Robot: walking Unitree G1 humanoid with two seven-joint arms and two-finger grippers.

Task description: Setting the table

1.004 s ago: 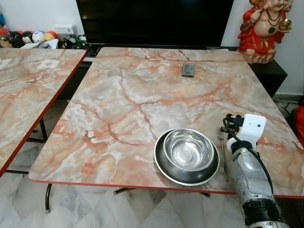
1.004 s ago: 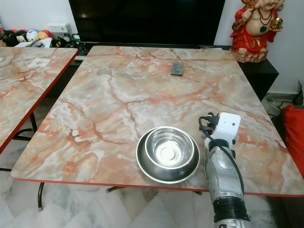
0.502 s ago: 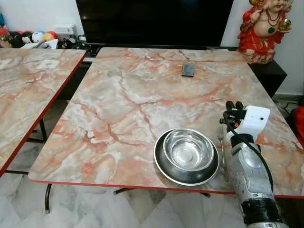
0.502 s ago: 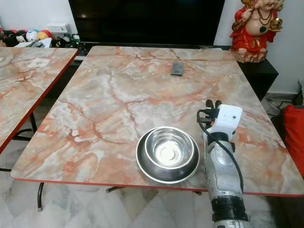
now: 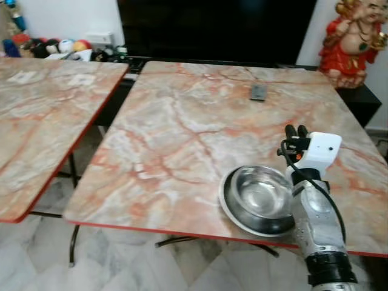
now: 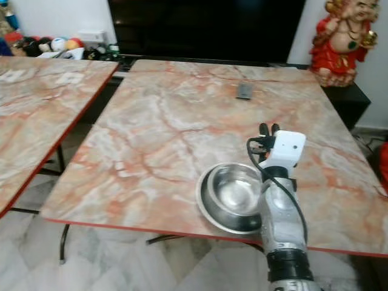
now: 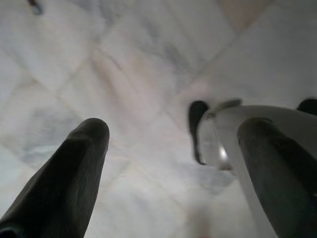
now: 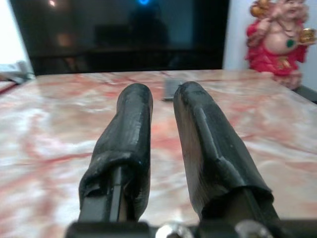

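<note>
Since 0.5 s ago the head camera has swung left, bringing more of the second marble table [image 5: 42, 115] into view, while the right gripper [image 5: 296, 131] hangs above the near-right part of the main table [image 5: 182, 127], right of the bowl. The right wrist view shows its fingers [image 8: 131, 134] close together with a narrow gap, holding nothing, pointing toward the black TV screen; the left wrist view shows the left gripper [image 7: 173, 148] spread apart over the floor tiles [image 7: 124, 64]. The shiny steel bowl [image 5: 259, 191] sits in a steel plate [image 5: 233, 212] at the near table edge.
</note>
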